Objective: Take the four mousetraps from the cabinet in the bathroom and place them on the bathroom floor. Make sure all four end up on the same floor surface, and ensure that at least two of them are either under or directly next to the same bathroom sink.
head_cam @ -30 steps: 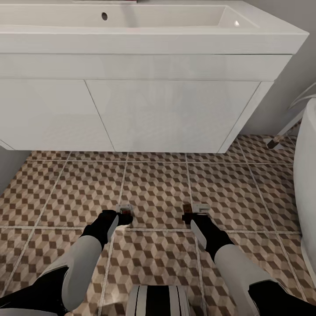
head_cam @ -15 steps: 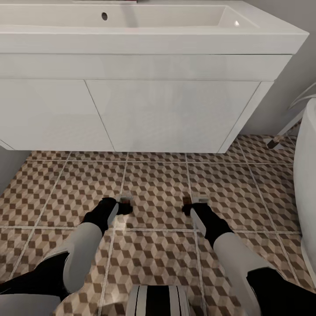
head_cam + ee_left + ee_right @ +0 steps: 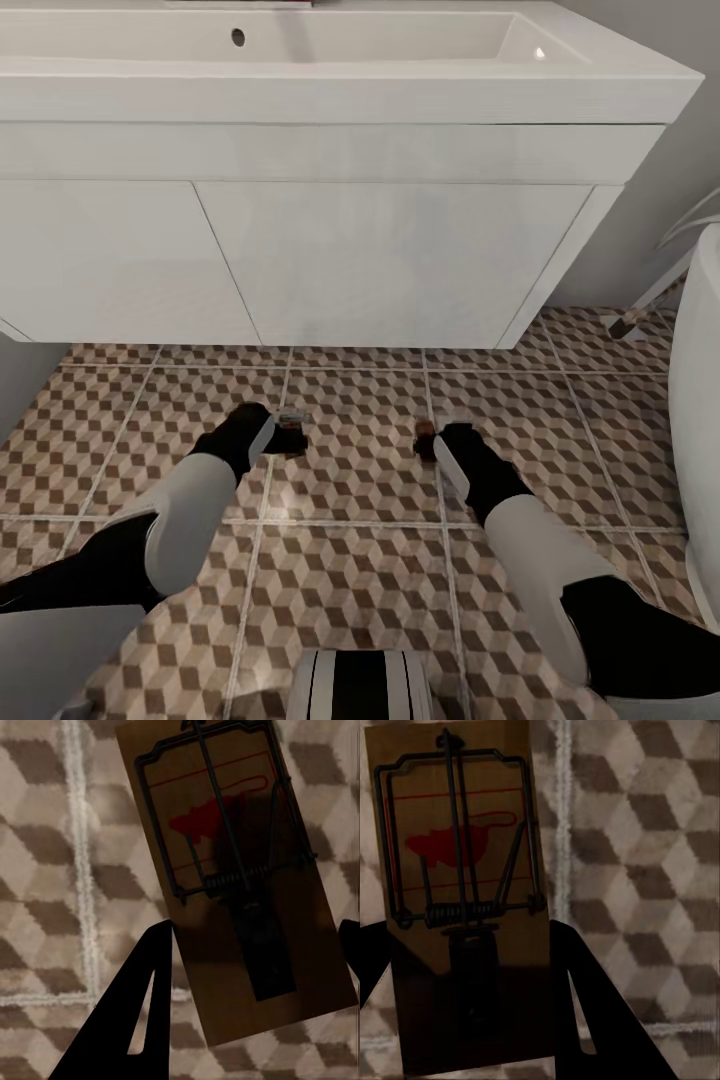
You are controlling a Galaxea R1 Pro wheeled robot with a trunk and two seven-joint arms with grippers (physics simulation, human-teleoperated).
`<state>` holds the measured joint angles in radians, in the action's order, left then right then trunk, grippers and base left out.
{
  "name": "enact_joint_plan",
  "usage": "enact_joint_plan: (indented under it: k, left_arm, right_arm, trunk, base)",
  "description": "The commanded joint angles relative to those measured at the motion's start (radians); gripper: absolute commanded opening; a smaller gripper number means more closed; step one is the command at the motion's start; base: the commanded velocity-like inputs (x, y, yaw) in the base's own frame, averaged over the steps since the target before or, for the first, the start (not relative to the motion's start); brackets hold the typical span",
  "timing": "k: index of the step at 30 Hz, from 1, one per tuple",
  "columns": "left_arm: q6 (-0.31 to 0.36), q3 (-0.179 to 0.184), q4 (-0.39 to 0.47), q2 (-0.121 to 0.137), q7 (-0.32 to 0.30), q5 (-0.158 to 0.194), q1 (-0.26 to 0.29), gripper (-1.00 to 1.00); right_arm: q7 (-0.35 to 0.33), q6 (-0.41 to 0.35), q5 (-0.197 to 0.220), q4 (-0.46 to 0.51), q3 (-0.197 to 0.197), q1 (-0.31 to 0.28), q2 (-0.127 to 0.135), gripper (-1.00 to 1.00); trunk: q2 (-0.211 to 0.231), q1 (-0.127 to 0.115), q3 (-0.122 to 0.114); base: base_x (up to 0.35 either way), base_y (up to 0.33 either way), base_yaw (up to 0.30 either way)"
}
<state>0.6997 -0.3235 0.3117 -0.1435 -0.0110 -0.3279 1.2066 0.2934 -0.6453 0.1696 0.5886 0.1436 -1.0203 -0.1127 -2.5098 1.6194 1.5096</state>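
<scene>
Now both arms reach low toward the bathroom sink [image 3: 300, 60], placing step under way. Left end effector [image 3: 275, 437] is clamped across a mousetrap [image 3: 240, 877]; right end effector [image 3: 437, 447] likewise grips its own mousetrap [image 3: 461, 892], both just above the bathroom floor [image 3: 360, 580]. Next, I'd judge: lower flat, then release beside the vanity.

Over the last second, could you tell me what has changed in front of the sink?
Both arms pushed forward toward the vanity: the left tool and right tool each carried a mousetrap closer to it, still gripped. The sink, the floor and the camera stayed put.
</scene>
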Motion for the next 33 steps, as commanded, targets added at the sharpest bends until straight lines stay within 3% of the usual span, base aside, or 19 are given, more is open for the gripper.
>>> enact_joint_plan:
  k: [1, 11, 18, 24, 33]
  left_arm:
    - [0.005, -0.008, 0.001, -0.001, -0.002, -0.008, 0.003, -1.00]
    - [0.004, -0.008, -0.044, 0.013, -0.001, -0.007, 0.019, -1.00]
    - [0.004, -0.008, -0.057, 0.015, -0.013, -0.001, 0.019, -1.00]
    - [0.006, -0.003, -0.052, 0.015, -0.072, -0.006, 0.019, -1.00]
    - [0.009, -0.004, 0.072, 0.014, -0.073, -0.012, 0.019, -1.00]
  right_arm:
    - [0.011, -0.007, 0.015, 0.001, 0.005, -0.007, 0.001, -1.00]
    - [0.012, -0.075, 0.014, 0.001, 0.004, -0.083, 0.001, -1.00]
    - [0.012, -0.080, 0.014, 0.000, 0.005, -0.091, 0.001, -1.00]
    - [0.013, -0.080, 0.014, -0.003, 0.009, -0.092, 0.004, -1.00]
    - [0.013, -0.080, 0.014, -0.006, 0.013, -0.092, 0.002, -1.00]
  trunk:
    - [0.000, 0.000, 0.001]
    - [0.000, 0.000, 0.001]
    - [0.000, 0.000, 0.001]
    - [0.000, 0.000, 0.001]
    - [0.000, 0.000, 0.001]
  base:
    - [0.000, 0.000, 0.000]
    - [0.000, 0.000, 0.000]
    - [0.000, 0.000, 0.000]
    - [0.000, 0.000, 0.000]
    - [0.000, 0.000, 0.000]
